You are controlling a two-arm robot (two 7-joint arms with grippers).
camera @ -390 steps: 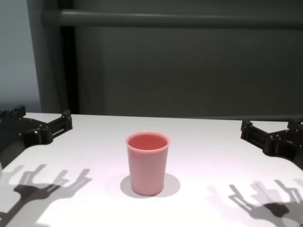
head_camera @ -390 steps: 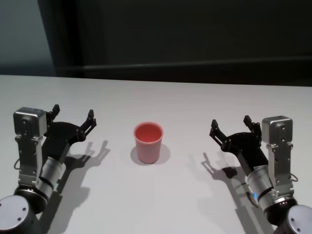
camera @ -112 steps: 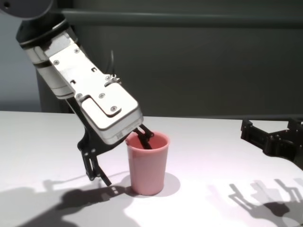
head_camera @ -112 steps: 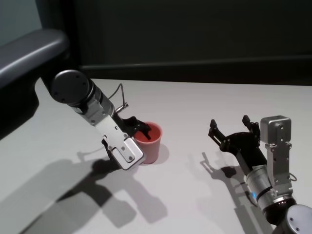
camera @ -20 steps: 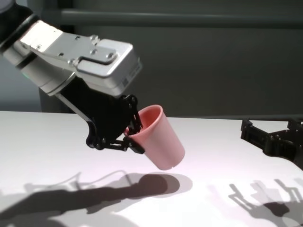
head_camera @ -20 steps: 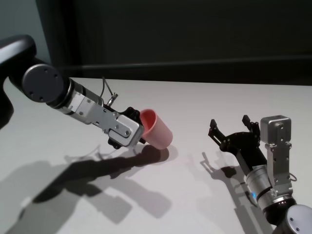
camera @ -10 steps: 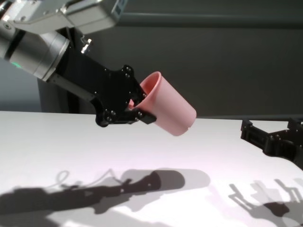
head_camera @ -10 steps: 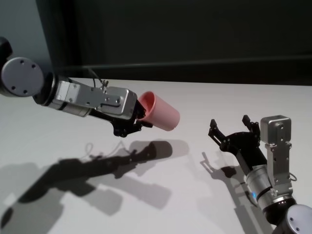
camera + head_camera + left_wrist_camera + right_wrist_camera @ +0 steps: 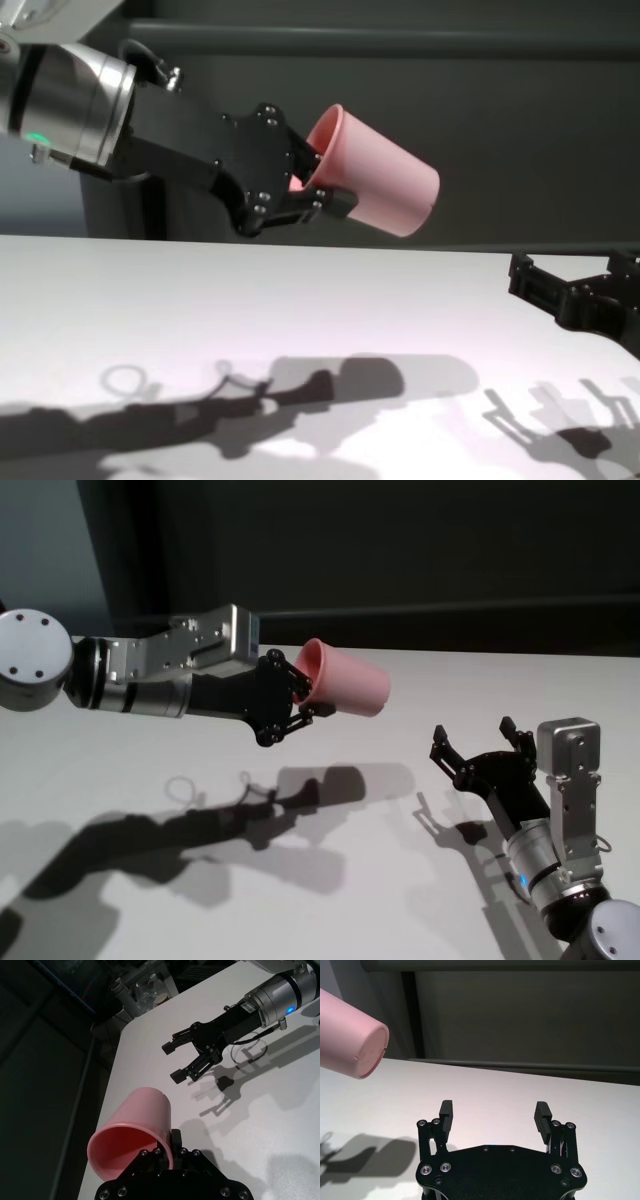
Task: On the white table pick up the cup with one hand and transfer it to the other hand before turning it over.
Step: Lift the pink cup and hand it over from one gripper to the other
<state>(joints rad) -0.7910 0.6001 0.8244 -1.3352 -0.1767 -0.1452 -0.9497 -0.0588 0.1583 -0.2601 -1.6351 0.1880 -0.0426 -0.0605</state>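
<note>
Left end effector (image 9: 300,702) was clamped on the cup (image 9: 345,690), one finger inside the rim and one outside, pinching a single wall. Cup was held in the air over the table (image 9: 330,880), roughly above its middle, tipped nearly onto its side, mouth toward the left arm, flat base pointing toward the right side. Right end effector (image 9: 478,750) sat low near the table's right edge, fingers spread apart, nothing between them, well apart from the cup. Cup looked like thin smooth plastic: probably light, stiff enough, a bit slippery, not fragile. Rim pinch likely lets it swivel. Best hold for the receiving side, judged from here: across the bare tapered body near the base, clear of the rim fingers.
</note>
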